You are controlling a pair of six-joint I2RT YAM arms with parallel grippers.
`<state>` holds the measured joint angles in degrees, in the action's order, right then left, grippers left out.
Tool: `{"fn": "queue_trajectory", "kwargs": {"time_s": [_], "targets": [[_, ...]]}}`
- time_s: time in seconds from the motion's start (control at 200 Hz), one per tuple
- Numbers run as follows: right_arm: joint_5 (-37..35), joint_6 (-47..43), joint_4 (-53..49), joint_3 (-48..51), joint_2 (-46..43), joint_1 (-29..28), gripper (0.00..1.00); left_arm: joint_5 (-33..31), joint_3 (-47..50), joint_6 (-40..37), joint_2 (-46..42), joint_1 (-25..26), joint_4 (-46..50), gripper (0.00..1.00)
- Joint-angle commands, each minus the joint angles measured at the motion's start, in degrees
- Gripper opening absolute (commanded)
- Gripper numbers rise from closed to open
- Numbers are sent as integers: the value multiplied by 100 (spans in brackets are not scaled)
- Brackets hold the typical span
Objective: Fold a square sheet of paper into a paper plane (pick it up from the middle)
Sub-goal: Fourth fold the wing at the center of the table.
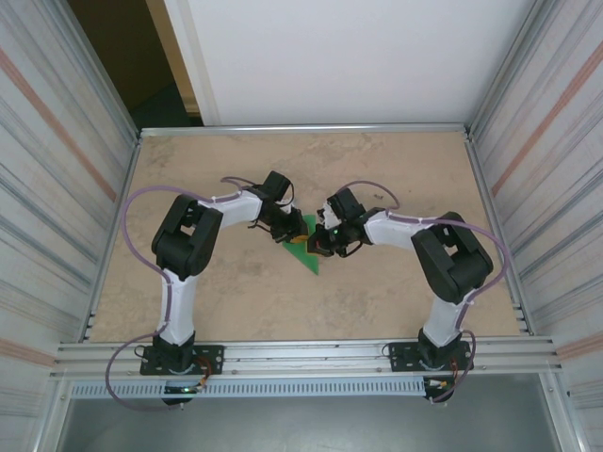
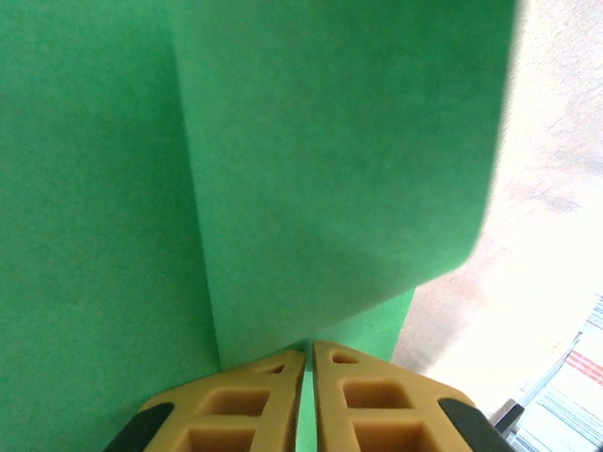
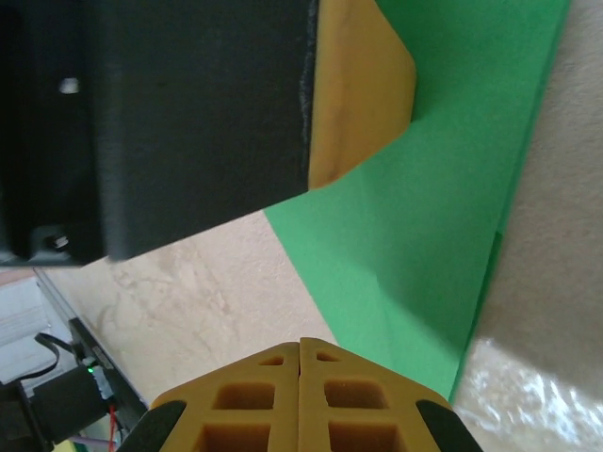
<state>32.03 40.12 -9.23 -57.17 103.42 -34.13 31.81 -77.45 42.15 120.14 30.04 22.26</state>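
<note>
The square sheet of paper point(image 1: 310, 257) is bright green and lies folded into a pointed shape at the table's middle, its tip toward the near edge. My left gripper point(image 1: 290, 234) comes at it from the left. In the left wrist view its yellow jaws point(image 2: 309, 348) are slightly open at a raised flap of the paper point(image 2: 330, 141), and green shows in the thin slit between them. My right gripper point(image 1: 318, 243) meets it from the right. Its jaws point(image 3: 301, 341) are shut with nothing between them, the tips at the edge of the paper point(image 3: 443, 188). The paper plane is still unfinished.
The left gripper's black body point(image 3: 188, 113) and one yellow finger point(image 3: 363, 94) are close to the right gripper. Bare beige tabletop point(image 1: 377, 169) surrounds the paper. Ribbed metal walls point(image 1: 57, 188) close in both sides, and a rail point(image 1: 301, 353) runs along the near edge.
</note>
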Motion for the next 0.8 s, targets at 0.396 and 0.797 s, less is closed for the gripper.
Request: {"fn": "queue_trajectory", "kwargs": {"time_s": [0.396, 0.797], "targets": [[-346, -439, -491, 497, 583, 83, 0, -278, 307, -483, -173, -42, -130, 14], [-342, -619, -587, 672, 636, 152, 0, -30, 426, -1125, -493, -77, -901, 17]]}}
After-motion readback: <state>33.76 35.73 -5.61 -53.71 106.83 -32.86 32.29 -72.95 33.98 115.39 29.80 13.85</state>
